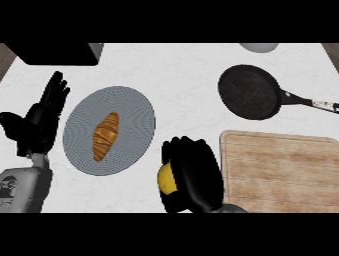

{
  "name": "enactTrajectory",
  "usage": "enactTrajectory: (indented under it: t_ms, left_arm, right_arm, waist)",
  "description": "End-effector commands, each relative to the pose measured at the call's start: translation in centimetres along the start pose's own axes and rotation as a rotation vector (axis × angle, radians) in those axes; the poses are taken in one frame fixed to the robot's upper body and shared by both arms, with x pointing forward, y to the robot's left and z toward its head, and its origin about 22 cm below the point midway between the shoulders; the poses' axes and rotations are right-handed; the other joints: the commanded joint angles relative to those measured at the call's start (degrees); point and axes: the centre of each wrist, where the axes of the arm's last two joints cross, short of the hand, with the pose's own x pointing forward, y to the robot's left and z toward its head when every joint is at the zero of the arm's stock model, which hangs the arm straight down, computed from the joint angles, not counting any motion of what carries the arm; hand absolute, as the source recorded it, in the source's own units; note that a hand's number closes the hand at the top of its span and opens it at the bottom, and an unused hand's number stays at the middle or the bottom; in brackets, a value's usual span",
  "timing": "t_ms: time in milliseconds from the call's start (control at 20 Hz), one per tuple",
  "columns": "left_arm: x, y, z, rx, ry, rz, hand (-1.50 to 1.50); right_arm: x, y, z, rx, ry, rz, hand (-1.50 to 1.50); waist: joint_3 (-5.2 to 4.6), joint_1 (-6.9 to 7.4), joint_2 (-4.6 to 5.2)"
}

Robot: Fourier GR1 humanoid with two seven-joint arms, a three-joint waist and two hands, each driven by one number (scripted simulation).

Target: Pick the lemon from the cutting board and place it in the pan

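A: What is being seen nearest the camera?

B: The right hand is being shown low in the head view, its fingers being curled round the lemon, of which only a yellow edge is being left visible on the hand's left side. The lemon is being held off the cutting board, just beside the board's left edge and above the counter. The board itself is being left bare.

A: And how is the step in hand best being done?

B: It is being judged as the carry to the pan. Working from the largest concern down: the whole forearm is best being swung up and to the right, over the board, so that the pan's middle is being approached from above and not across its rim. The handle, lying out to the right, is being kept clear of. The plate with the croissant, just beside the hand on the left, is being moved away from, so little risk is being seen there. Last, the fingers are being kept curled until the lemon is being held low over the pan's floor, since a round fruit is likely to roll.

A: The other arm?

B: The left hand is being rested at the view's left, beside the plate, fingers straight and pointing up, nothing being held.
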Motion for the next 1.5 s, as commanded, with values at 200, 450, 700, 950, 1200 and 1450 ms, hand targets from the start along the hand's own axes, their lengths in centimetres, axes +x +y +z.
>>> enactTrajectory:
  t_ms: [200,450,700,950,1200,1450]
  left_arm:
    - [0.0,-0.5,0.0,0.003,0.014,0.02,0.0]
    - [-0.5,0.0,0.3,0.011,-0.008,0.011,0.0]
    - [-1.2,-0.1,0.5,0.015,-0.005,-0.001,0.0]
    - [0.2,0.3,-0.3,-0.005,-0.008,0.007,0.0]
    - [1.2,-1.2,-0.4,-0.031,-0.025,0.009,0.0]
    - [1.0,-1.1,-0.7,-0.033,-0.031,-0.001,0.0]
  right_arm:
    - [0.3,-3.8,-1.6,-0.247,0.074,-0.111,1.5]
    - [-4.0,-6.8,-4.2,-0.327,0.119,-0.379,1.5]
    - [-10.9,-7.7,-6.7,-0.389,0.157,-0.384,1.5]
    - [-18.8,-8.5,-10.2,-0.418,0.256,-0.291,1.5]
    - [-23.1,-8.1,-12.4,-0.442,0.301,-0.1,1.5]
    - [-27.4,-5.2,-12.7,-0.448,0.349,-0.088,1.5]
  waist:
    - [0.02,-0.42,0.16]
    - [0.08,-0.18,0.41]
    - [0.05,-0.28,0.39]
    - [0.07,0.42,0.73]
    - [0.09,1.37,0.92]
    - [0.14,1.99,1.29]
